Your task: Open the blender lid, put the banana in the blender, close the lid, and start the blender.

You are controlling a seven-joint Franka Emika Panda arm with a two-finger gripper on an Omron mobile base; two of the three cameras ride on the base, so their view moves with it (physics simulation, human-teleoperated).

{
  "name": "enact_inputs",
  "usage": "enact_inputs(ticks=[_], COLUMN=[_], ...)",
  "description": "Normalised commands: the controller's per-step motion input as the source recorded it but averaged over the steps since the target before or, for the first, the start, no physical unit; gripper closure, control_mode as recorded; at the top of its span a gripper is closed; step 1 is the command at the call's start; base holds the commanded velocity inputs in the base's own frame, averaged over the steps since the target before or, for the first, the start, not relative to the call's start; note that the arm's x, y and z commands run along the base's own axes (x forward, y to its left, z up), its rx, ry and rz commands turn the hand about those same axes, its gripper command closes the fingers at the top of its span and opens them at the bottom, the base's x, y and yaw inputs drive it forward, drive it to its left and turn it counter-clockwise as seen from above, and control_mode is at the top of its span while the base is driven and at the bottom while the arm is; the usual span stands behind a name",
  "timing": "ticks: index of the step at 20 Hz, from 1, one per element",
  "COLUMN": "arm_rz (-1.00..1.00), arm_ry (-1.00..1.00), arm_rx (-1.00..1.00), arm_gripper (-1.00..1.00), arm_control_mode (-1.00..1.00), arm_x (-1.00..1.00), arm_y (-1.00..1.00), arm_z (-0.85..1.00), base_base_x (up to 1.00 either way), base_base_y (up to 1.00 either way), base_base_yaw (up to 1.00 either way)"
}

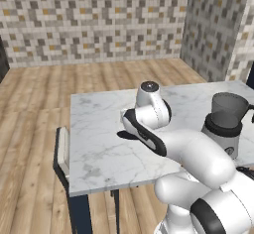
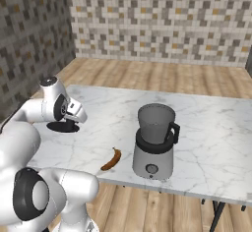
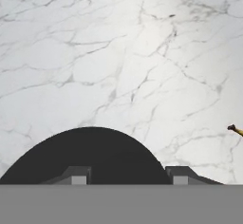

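Lid step is at its end: the flat round black blender lid point(image 2: 62, 126) is off the jar and down on the white marble counter point(image 2: 206, 128), right under the two-finger gripper point(image 2: 70, 121) on the white arm. In the hand view the lid point(image 3: 90, 156) is a black dome straight ahead of the dark fingertips point(image 3: 78, 174), which stand either side of its middle. The fingers sit part way apart, about the width of the lid's knob, but the knob itself is hidden, so I cannot tell whether they are pinching it or have let go. Whether the lid rests fully on the marble or is held just above it is also unclear; in the right base view it looks flat on the surface.

The blender point(image 2: 154, 142), grey metallic base with black collar and dark translucent tapered jar, stands well off to the gripper's side with its jar mouth open and nothing visible inside. The small curved orange-brown banana point(image 2: 111, 159) lies on the counter between the hand and the blender, nearer the front edge; its dark tip point(image 3: 235, 129) pokes into the hand view at the far right.

Judgement: next comes freeing the lid if it is gripped, lifting clear, swinging toward the banana and lining the fingers across its short curved body. After that, jar, lid, front knob point(image 2: 151, 168).
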Motion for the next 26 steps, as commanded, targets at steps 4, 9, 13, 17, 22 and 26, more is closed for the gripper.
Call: enact_inputs(ticks=[4,9,13,17,22,26], arm_rz=[0.0,0.0,0.0,0.0,0.0,0.0], arm_ry=[0.0,0.0,0.0,0.0,0.0,0.0], arm_rx=[0.0,0.0,0.0,0.0,0.0,0.0], arm_gripper=[1.0,1.0,1.0,1.0,1.0,1.0], arm_control_mode=[-1.0,-1.0,-1.0,-1.0,-1.0,-1.0], arm_x=[0.03,0.0,0.01,0.03,0.07,0.09], arm_y=[-0.14,-0.11,0.0,0.0,0.0,0.0], arm_z=[-0.19,-0.21,-0.29,-0.25,-0.22,-0.21], base_base_x=[0.0,0.0,0.0,0.0,0.0,0.0], base_base_y=[0.0,0.0,0.0,0.0,0.0,0.0], base_base_yaw=[0.0,0.0,0.0,0.0,0.0,0.0])
